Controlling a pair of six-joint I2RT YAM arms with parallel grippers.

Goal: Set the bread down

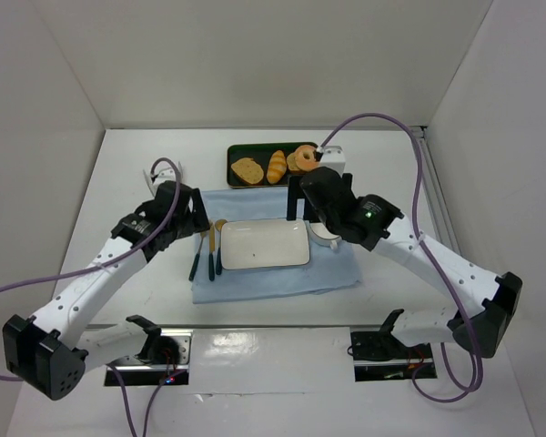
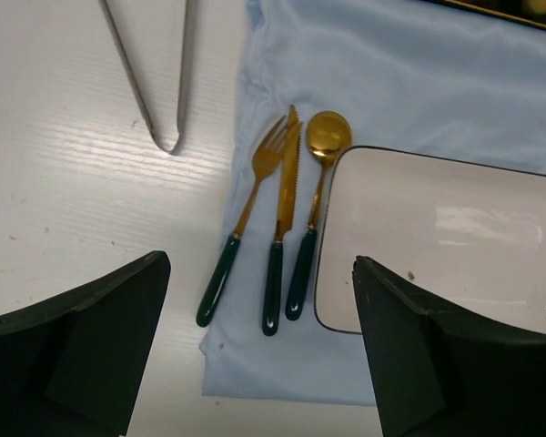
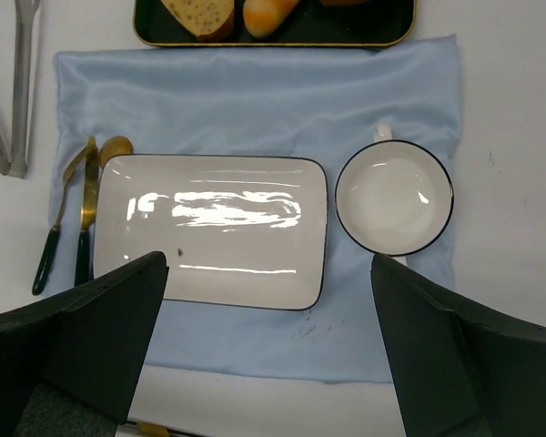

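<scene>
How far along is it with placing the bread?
Nothing looks done: the bread lies on the dark tray. In hand, nothing: the left hand and right hand are open and empty. Left to do: grasp the bread and place it, probably on the bare white plate.

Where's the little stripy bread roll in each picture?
Top external: the bread lies in the dark tray at the back, between the toast and the donut.
Left wrist: not in it, as far as I can tell.
Right wrist: top edge, cut off.
Shared landmark: the white plate on the blue cloth.
</scene>
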